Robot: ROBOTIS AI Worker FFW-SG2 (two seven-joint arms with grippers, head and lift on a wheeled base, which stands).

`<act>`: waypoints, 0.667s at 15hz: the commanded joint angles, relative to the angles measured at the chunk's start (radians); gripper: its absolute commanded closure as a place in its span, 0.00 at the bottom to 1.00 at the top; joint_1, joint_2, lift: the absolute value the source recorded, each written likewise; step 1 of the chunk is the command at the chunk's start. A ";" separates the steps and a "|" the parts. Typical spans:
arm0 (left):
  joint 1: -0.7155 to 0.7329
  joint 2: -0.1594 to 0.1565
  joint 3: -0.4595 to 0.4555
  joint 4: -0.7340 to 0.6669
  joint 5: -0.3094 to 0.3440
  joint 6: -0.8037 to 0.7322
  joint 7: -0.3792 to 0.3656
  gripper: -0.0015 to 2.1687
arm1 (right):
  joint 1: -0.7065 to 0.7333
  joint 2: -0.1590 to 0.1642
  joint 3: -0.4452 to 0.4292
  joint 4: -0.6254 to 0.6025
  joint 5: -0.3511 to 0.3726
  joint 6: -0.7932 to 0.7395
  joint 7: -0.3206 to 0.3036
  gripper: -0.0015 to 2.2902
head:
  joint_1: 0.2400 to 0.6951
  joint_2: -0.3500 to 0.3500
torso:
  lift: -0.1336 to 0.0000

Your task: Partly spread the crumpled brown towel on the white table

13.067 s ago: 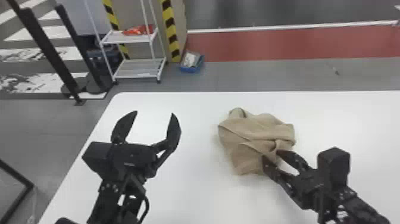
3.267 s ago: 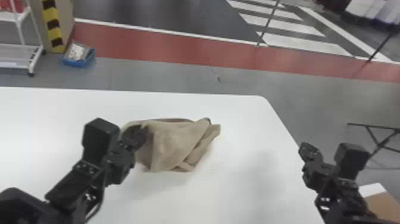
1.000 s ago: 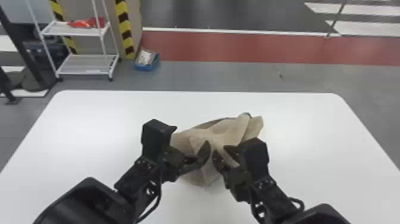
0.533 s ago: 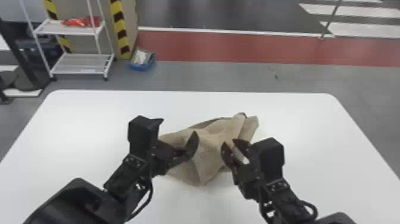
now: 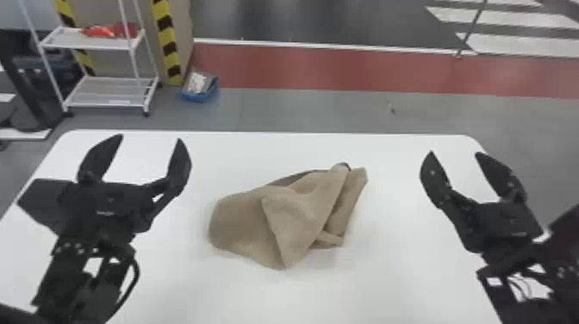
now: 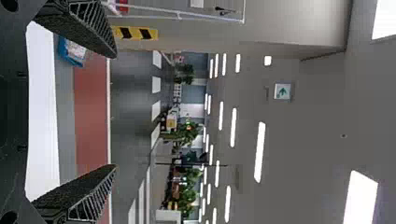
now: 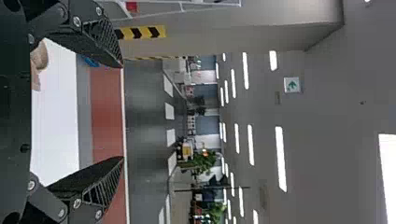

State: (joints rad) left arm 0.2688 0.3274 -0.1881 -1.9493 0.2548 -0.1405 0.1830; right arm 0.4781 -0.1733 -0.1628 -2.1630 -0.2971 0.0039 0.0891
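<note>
Nearest the robot, the black left fingers and right fingers stood wide apart, each pair gripping nothing. Moments earlier both had been close in at the towel; they had since drawn away to either side, while the cloth kept much the same shape. That suggested the spreading had paused or finished, with the towel looking partly opened rather than flat. The brown towel lay between the two pairs of fingers, well apart from both, on the white desk. A pointed flap folded over its middle, its tip towards the robot. A broad, smoother lobe reached towards the left fingers; narrow, bunched folds faced the right fingers. A darker fold ran along its far edge. Farther off, beyond the left fingers, stood a white shelf cart.
</note>
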 commanded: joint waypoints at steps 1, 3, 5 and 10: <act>0.086 -0.002 0.016 -0.008 -0.003 -0.118 0.024 0.02 | 0.020 0.000 0.035 0.000 0.033 -0.014 -0.011 0.03 | 0.98 0.35 | 0.07; 0.164 -0.004 0.033 -0.005 -0.017 -0.192 0.049 0.02 | 0.057 0.008 0.062 0.008 0.084 -0.023 -0.034 0.03 | 1.00 0.38 | 0.07; 0.208 -0.008 0.068 -0.002 -0.012 -0.201 0.050 0.02 | 0.088 0.011 0.055 0.015 0.076 -0.060 -0.034 0.03 | 1.00 0.41 | 0.07; 0.236 -0.013 0.076 -0.137 -0.042 0.131 0.030 0.02 | 0.112 0.020 0.058 -0.037 0.073 0.051 -0.028 0.03 | 1.00 0.46 | 0.07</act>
State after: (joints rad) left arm 0.5042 0.3154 -0.1045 -2.0314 0.2212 -0.1765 0.2155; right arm 0.5815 -0.1576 -0.1114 -2.1750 -0.2269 -0.0005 0.0614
